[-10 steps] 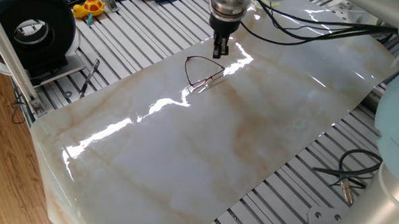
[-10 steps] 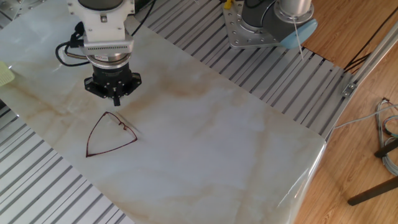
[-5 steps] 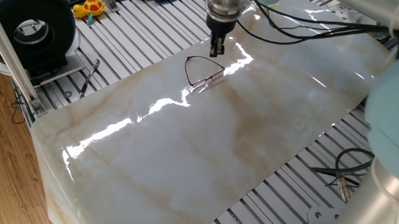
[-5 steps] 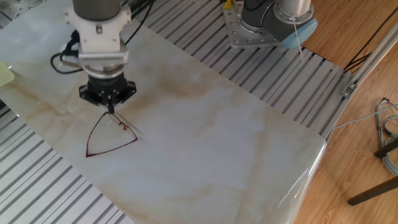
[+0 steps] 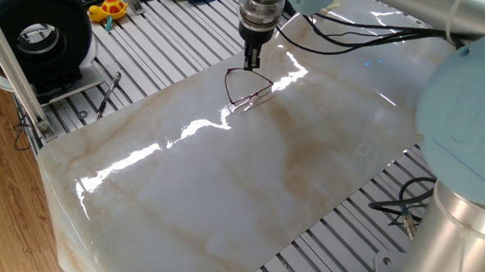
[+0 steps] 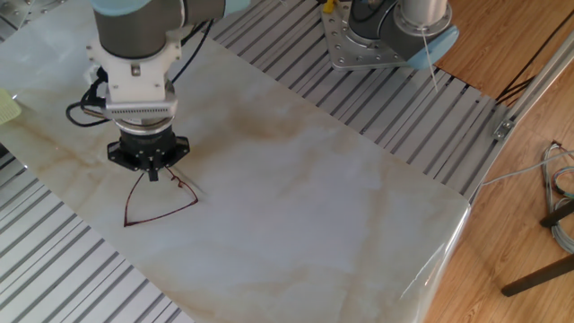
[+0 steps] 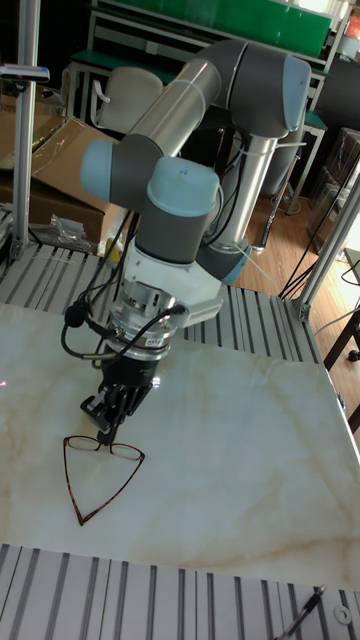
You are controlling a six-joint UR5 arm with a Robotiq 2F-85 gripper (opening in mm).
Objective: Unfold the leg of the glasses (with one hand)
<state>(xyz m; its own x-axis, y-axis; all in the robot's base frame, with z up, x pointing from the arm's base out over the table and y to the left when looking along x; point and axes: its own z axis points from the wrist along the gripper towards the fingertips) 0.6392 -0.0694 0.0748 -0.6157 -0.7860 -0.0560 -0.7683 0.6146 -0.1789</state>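
The glasses [image 5: 248,98] lie on the marble sheet [image 5: 265,178]. They are thin, dark reddish wire, and the two slender arms run together into a triangle [image 6: 184,187] [image 7: 120,452]. My gripper [image 5: 251,63] points straight down with its fingers pressed together and nothing visible between them. Its tip [image 6: 152,172] hangs over the middle of the lens front, near the bridge. In the tall fixed view the gripper [image 7: 104,433] stands just above the lens front, and whether it touches the wire is not visible.
A black round device [image 5: 42,29], a yellow toy [image 5: 109,9] and a dark pen-like tool [image 5: 106,93] sit on the slatted table left of the sheet. Cables [image 5: 411,211] lie at the right. The arm's base [image 6: 386,36] stands beyond the sheet's far edge.
The gripper, still shut, has moved sideways and down from beside the glasses to above the glasses. The glasses have not moved.
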